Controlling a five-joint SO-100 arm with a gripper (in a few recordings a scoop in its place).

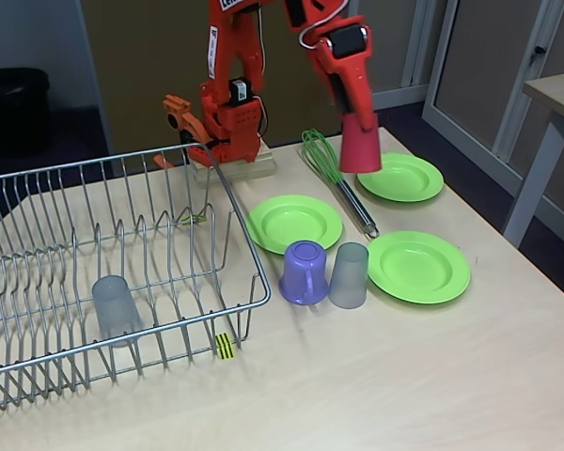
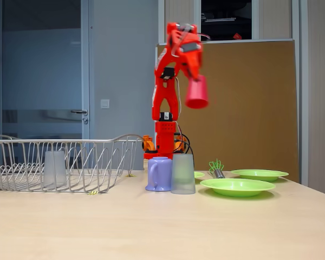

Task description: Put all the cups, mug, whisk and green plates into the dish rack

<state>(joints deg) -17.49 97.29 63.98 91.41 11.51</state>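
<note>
While the dish rack [image 1: 38,272] on the tabletop [image 1: 404,376] holds one grey cup [image 1: 116,310], three green plates [image 1: 294,222], the whisk [image 1: 334,174], the purple mug [image 1: 305,272] and a second grey cup [image 1: 349,275] wait outside (most work remains). The end effector [image 1: 355,103], clamped on the red cup [image 1: 359,141], holds it aloft above the whisk.
</note>
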